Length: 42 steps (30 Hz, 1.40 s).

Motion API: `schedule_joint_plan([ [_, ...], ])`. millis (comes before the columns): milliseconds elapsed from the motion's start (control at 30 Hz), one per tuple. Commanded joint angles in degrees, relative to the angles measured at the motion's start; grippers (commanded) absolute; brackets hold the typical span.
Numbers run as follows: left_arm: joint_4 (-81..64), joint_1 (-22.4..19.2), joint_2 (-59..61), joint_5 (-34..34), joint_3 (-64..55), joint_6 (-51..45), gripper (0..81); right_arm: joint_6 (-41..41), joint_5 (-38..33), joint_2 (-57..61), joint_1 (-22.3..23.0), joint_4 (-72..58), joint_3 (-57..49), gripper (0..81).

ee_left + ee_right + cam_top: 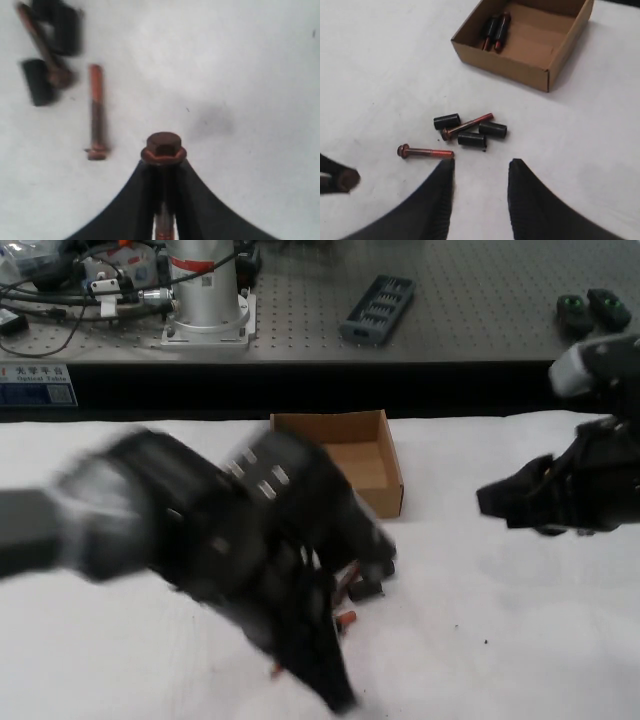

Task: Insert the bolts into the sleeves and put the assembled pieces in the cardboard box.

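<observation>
The left gripper (pixel 163 166) is clamped on a bolt (pixel 163 148). Its two fingers press the shank from both sides, and the hex head sticks out past the fingertips. In the high view this gripper (pixel 333 680) points down close to the near edge of the counter (pixel 500 640). Whether the held bolt touches the white cover cannot be told.

The right gripper (pixel 481 167) holds nothing and its fingers are well apart. It hangs over the right side of the counter, apart from the parts.

The box (pixel 520 67) sits open near the middle of the far edge. Two assembled pieces (pixel 495 30) lie side by side in it, against one wall, and the rest of its floor is bare cardboard.

Between the box and the near edge lie three black sleeves (pixel 492 129) close together, with a second bolt (pixel 467 125) slanting between them. A loose bolt (pixel 425 151) lies just beside that cluster on the near side, not touching it.

On the front of the bench behind the counter, toward the left, there is a blue label (pixel 35 385) with print too small to read.
</observation>
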Motion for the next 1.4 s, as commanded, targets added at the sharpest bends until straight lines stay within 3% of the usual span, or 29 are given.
schedule_joint_plan([
  [0,-1.18,1.21,-4.1,-0.33,-0.49,-0.79,0.6,-2.72,-3.33,5.23,0.36,-0.34,-0.62,27.4],
  [133,-1.33,4.97,-12.31,-0.11,-0.49,-0.79,0.6,-7.92,-1.6,11.37,1.55,5.04,-5.28,27.4],
  [400,-3.05,14.57,-20.9,5.08,-0.49,-0.57,0.6,-19.64,8.74,25.52,6.38,19.53,-23.67,27.4],
  [700,-2.53,22.94,-23.09,11.95,-0.49,0.14,0.6,-20.44,18.47,40.6,10.89,32.99,-42.36,27.4],
  [867,-3.26,27.05,-25.62,12.41,-0.49,1.48,0.6,-20.22,18.76,45.36,12.28,36.37,-45.75,27.4],
  [1067,-7.53,28.28,-26.69,12.41,-0.49,1.11,0.6,-20.81,22.7,47.85,14.44,40.36,-46.05,27.8],
  [1367,-7.86,28.28,-26.69,12.41,-0.49,-0.37,0.6,-28.0,27.89,48.37,14.91,42.72,-46.05,27.8],
])
